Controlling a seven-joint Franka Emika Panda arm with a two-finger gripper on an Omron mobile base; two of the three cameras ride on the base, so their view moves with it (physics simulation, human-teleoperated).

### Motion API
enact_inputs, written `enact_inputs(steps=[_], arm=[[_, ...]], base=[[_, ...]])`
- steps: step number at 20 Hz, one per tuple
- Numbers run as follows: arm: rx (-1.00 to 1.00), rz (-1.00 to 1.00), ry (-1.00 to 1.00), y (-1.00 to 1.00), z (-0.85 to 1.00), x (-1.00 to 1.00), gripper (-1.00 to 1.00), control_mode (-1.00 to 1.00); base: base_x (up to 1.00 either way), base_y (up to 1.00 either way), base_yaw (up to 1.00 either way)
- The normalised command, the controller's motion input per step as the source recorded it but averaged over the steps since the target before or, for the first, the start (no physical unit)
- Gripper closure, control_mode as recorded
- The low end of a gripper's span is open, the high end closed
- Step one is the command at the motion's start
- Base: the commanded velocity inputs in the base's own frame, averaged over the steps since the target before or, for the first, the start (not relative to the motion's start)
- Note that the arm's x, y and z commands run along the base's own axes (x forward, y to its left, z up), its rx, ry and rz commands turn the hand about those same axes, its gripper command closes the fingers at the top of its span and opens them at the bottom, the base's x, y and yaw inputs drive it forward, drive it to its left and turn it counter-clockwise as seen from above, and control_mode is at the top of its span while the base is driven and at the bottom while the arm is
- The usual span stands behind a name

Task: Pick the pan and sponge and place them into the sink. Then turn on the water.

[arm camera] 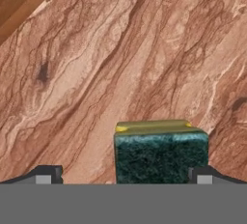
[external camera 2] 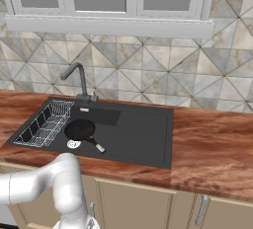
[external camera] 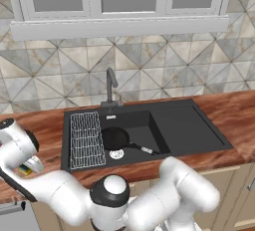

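The black pan (external camera: 114, 138) (external camera 2: 80, 130) lies in the basin of the black sink (external camera: 184, 125) (external camera 2: 138, 134), its handle pointing toward the front right, beside the silver drain. The sponge (arm camera: 160, 153) (external camera: 26, 171), yellow with a green top, rests on the wooden counter left of the sink. My gripper (arm camera: 124, 175) (external camera: 31, 165) hangs just above it, open, with one fingertip on each side; the sponge sits nearer the right fingertip (arm camera: 202, 175). No water falls from the dark faucet (external camera: 110, 83) (external camera 2: 76, 77).
A white wire rack (external camera: 85, 140) (external camera 2: 44, 124) fills the left part of the sink. The wooden counter (external camera 2: 212, 144) stretches to the right of the sink. A tiled wall and a window rise behind.
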Motion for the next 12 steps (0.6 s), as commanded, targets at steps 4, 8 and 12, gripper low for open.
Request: enact_inputs(steps=[4, 8, 12], arm=[[0.08, 0.03, -0.14, -0.21, -0.48, -0.17, -1.00, -1.00], [0.07, 0.08, -0.13, 0.00, -0.44, 0.12, -1.00, -1.00], [0.05, 0.13, -0.08, 0.04, -0.58, 0.10, -1.00, -1.00]], base=[[0.00, 0.00, 0.00], [0.00, 0.00, 0.00], [0.00, 0.00, 0.00]])
